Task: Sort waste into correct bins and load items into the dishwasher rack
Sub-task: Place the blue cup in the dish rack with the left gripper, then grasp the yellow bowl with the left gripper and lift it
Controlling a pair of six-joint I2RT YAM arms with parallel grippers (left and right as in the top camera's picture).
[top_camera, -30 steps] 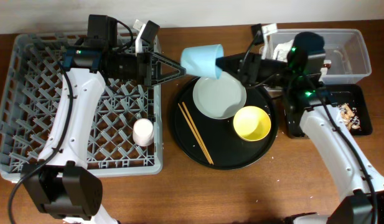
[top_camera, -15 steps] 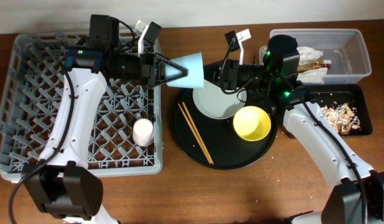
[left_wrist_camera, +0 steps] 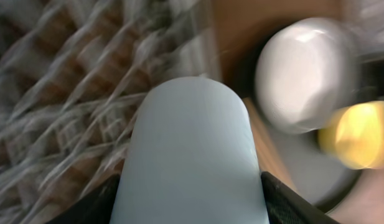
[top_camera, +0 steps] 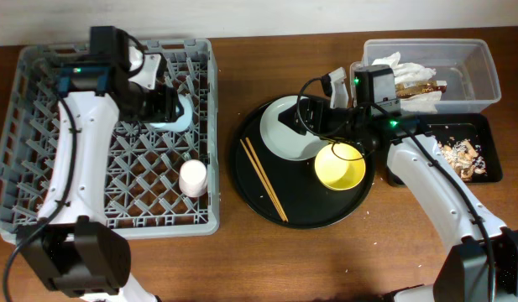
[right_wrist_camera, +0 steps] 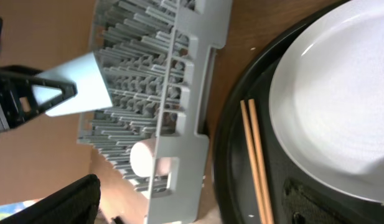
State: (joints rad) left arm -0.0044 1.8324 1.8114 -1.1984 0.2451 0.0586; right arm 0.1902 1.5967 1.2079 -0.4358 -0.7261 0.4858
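Inside rack (top_camera: 116, 224): pink cup (top_camera: 193, 178) (blue cup (top_camera: 178, 114) held)

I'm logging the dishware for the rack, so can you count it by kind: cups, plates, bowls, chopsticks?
Cups: 2 (blue cup, pale pink cup)
Plates: 1 (pale round plate)
Bowls: 1 (yellow bowl)
Chopsticks: 2 (wooden chopsticks)
Total: 6

Pale blue cup (left_wrist_camera: 190, 155), grey rack (top_camera: 116, 225), yellow bowl (top_camera: 340, 166), black tray (top_camera: 313, 214).
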